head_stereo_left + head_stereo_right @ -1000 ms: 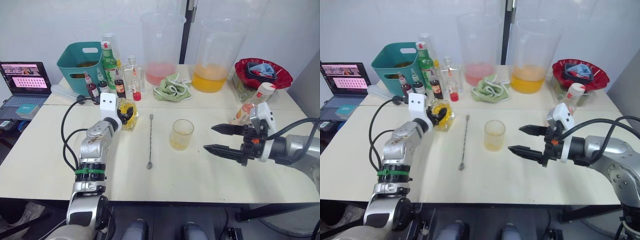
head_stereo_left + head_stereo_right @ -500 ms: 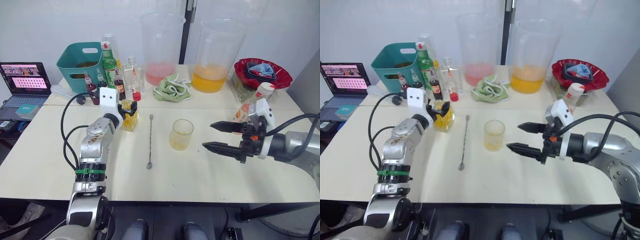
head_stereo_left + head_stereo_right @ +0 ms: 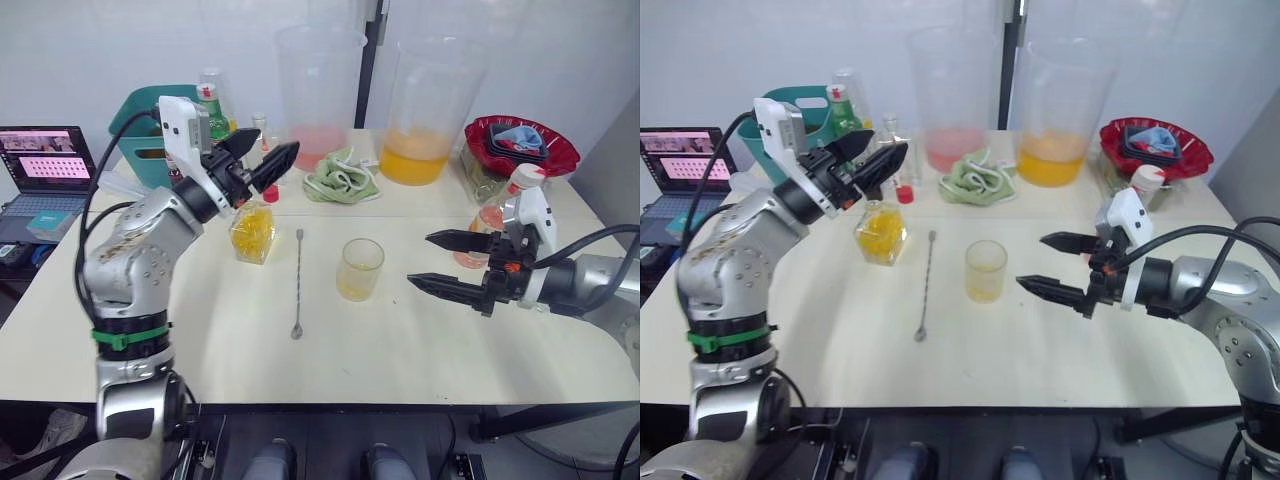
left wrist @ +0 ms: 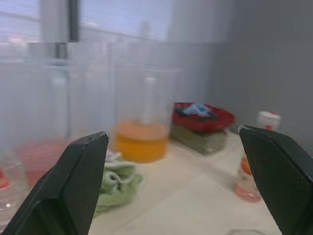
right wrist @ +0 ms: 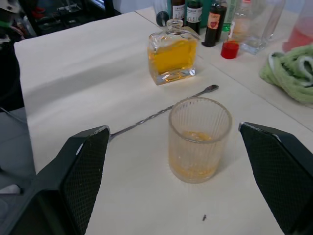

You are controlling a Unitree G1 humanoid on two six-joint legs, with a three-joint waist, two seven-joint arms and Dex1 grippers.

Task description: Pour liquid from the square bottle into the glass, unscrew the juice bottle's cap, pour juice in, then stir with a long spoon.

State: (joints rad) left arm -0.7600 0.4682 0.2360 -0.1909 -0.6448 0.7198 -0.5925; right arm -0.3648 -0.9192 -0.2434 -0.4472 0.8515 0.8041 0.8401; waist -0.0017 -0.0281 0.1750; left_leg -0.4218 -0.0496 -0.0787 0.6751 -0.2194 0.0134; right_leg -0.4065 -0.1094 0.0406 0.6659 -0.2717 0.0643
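Note:
The square bottle (image 3: 252, 230) with yellow liquid stands upright on the table, left of the long spoon (image 3: 299, 285). Well above the bottle, my left gripper (image 3: 272, 150) hangs open and empty. The ribbed glass (image 3: 360, 268) stands right of the spoon with a little yellowish liquid at its bottom. My right gripper (image 3: 420, 260) is open just right of the glass, fingers pointing at it without touching. Behind that arm stands the juice bottle (image 3: 478, 224), its white cap (image 3: 527, 178) on. The right wrist view shows the glass (image 5: 199, 139), spoon (image 5: 156, 115) and square bottle (image 5: 171, 58).
At the back stand a teal basket (image 3: 150, 120), a green bottle (image 3: 215, 115), several small bottles, two big clear pitchers with pink (image 3: 320, 100) and orange (image 3: 430, 110) liquid, a green cloth (image 3: 340, 175) and a red bowl (image 3: 525, 145). A laptop (image 3: 40, 165) sits far left.
My left gripper has come off the square bottle and risen well above it, open. The bottle stays standing on the table. The right gripper has barely moved.

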